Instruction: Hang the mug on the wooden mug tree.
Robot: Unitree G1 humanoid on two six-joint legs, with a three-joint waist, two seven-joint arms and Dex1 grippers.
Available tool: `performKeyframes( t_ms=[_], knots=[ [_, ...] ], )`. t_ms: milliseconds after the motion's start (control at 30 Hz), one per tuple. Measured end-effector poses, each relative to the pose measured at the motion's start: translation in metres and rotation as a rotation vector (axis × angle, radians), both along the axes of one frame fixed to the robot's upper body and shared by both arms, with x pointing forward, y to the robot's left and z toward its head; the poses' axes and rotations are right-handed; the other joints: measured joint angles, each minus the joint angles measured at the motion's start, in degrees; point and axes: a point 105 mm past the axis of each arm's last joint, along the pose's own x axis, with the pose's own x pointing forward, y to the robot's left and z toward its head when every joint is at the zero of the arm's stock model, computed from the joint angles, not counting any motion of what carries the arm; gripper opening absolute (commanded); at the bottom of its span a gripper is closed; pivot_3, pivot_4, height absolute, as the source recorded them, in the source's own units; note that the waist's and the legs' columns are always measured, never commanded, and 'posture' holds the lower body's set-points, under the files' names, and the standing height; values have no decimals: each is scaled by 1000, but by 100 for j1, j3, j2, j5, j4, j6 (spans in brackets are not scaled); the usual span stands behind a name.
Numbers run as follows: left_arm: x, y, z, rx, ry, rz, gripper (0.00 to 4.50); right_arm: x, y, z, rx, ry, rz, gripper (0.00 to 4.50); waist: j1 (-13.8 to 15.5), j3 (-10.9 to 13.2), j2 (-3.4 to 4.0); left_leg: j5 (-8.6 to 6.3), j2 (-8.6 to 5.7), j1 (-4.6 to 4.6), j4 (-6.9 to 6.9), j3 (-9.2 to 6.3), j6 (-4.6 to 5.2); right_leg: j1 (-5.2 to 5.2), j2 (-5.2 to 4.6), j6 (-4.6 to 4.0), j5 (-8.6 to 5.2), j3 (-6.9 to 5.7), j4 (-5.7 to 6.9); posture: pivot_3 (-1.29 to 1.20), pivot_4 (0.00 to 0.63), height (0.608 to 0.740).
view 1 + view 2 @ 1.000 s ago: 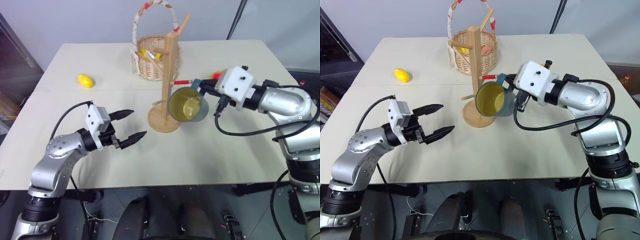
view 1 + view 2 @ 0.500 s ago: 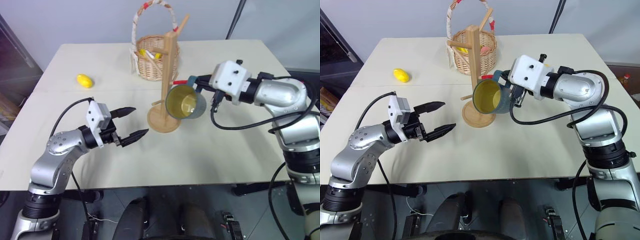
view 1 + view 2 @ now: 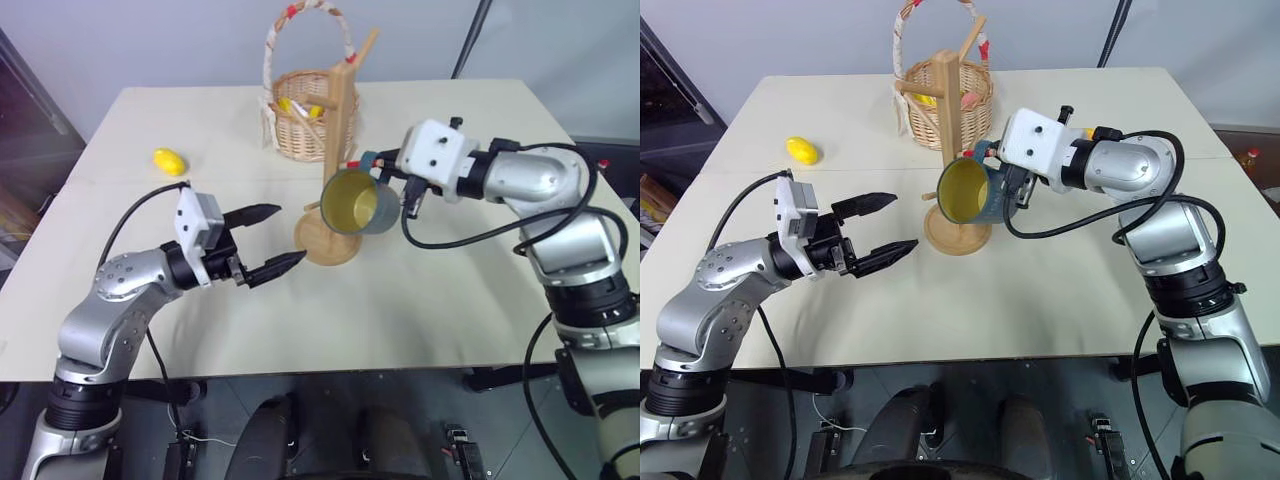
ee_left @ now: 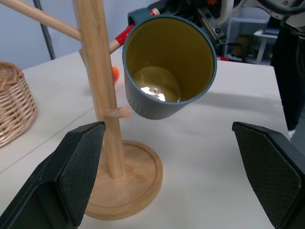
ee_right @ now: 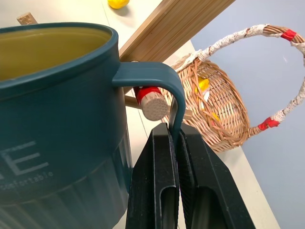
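Head views: over the last second the right gripper (image 3: pixel 992 178) has nudged the mug (image 3: pixel 357 203) slightly leftward, from a spot already beside the wooden mug tree's pole to one hard against it. The mug's yellow mouth now overlaps the tree's round base in the picture, and the red-tipped peg meets the handle. I judge the hanging step close to done: the loop looks lined up on the peg, but the mug is not yet released. The left gripper (image 3: pixel 268 240) sits just left of the tree's base, a little nearer the tree than a second ago, with its black fingers (image 3: pixel 872 203) spread apart and holding nothing. A wicker basket (image 3: pixel 300 125) stands behind the tree, and a yellow fruit-like object (image 3: pixel 171 160) lies well to the tree's left.

Left wrist view: the two padded fingers (image 4: pixel 81 167) stand wide apart and touch nothing. Between them the mug hangs tilted beside the tree's pole, mouth toward the camera, its rim just under the red-tipped peg (image 4: pixel 125 34) and its body off the worktop.

Right wrist view: the fingers (image 5: pixel 155 191) are pressed together on the thin handle (image 5: pixel 162 86) of the mug, a tight pinch. The red-tipped peg's end shows inside the handle loop, so the peg appears to have entered it. Sliding the loop further down the peg toward the pole should come before letting go.
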Motion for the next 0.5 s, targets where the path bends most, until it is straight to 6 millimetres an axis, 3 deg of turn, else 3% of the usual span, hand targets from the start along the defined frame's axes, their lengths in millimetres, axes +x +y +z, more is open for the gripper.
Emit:
performKeyframes(
  t_ms=[67,167,367,500],
  knots=[
    [-1,-1,1,0,-4,-1,4500,1,0,0,1,3,-1,970,0,0,0,0,0,0,0,0,0,0,1,0,0,0,0,0,150,740],
    [-1,-1,1,0,-4,-1,4500,3,-1,0,4,0,-10,2516,0,0,0,0,0,0,0,0,0,0,1,0,0,0,1,0,150,740],
    [-1,-1,1,-1,-5,-3,4500,4,-7,8,-7,-37,-36,2516,0,0,0,0,0,0,0,1,0,-1,3,0,0,0,2,0,150,740],
    [0,0,0,-6,2,6,4500,-2,-32,28,3,-93,-100,2516,31,0,-2,0,-2,0,0,1,0,2,0,0,0,0,-2,0,150,740]
  ],
)
